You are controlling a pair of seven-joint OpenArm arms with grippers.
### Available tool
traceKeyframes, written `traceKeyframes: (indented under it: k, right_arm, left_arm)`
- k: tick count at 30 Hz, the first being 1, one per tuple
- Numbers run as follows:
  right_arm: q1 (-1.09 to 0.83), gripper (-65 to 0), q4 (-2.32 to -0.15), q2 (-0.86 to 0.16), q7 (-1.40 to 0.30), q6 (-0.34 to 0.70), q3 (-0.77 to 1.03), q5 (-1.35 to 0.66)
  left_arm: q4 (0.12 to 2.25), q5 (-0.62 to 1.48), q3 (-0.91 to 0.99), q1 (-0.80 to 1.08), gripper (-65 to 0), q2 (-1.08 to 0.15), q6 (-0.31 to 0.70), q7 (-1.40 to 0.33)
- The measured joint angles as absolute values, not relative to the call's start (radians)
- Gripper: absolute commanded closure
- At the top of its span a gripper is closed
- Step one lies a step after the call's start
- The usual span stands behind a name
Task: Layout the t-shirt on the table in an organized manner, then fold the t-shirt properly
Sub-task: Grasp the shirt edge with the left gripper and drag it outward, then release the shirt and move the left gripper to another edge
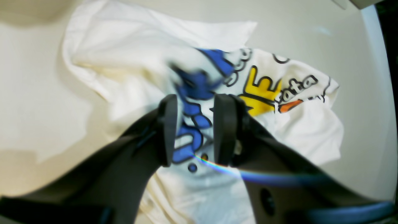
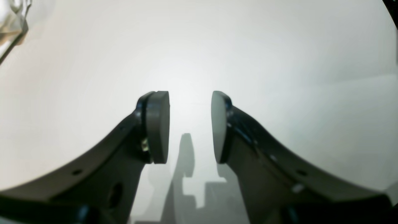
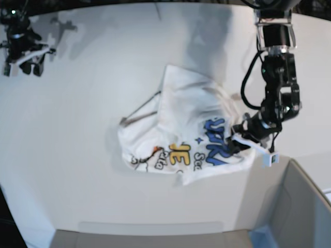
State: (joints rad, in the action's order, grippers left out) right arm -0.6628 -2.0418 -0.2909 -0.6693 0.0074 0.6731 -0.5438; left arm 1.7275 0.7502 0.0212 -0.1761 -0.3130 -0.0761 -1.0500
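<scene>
Neither step is done: the white printed cloth t-shirt (image 1: 217,93) lies crumpled on the smooth white table (image 3: 77,129). The left gripper (image 1: 194,130) hovers parted, blue lettering showing between its fingers, gripping nothing discernible. The right gripper (image 2: 190,124), well apart, gapes empty over bare tabletop.

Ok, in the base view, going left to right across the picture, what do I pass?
Right gripper at the far upper left, bare table, the crumpled t-shirt, left gripper at the shirt's right edge, grey bin in the lower right corner.

The base view looks steeply down on the whole counter (image 3: 77,129) from afar, while each wrist view peers closely past its own end effector, sharing the t-shirt (image 3: 181,129) with both.
</scene>
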Motion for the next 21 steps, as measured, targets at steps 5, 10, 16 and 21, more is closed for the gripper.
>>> traceKeyframes:
  k: [5, 10, 16, 21]
  right_arm:
    - [-0.662, -22.8, -2.042, -0.292, -0.669, 0.007, 0.673, -0.543]
    - [-0.662, -22.8, -2.042, -0.290, -0.665, 0.008, 0.672, -0.546]
    - [-0.662, -22.8, -2.042, -0.295, -0.666, 0.007, 0.672, -0.544]
    - [-0.637, -22.8, -2.042, -0.296, -0.670, 0.008, 0.665, -0.547]
  left_arm:
    - [1.770, 0.746, 0.021, -0.158, -28.9, -0.336, -0.351, -1.015]
    - [1.975, 0.735, -0.015, -0.042, -28.7, -0.369, -0.325, -1.027]
    - [2.019, 0.630, -0.344, 0.148, -23.4, -0.383, -0.297, -1.032]
    - [2.024, 0.295, -0.715, 0.122, -24.2, -0.395, -0.498, -0.991]
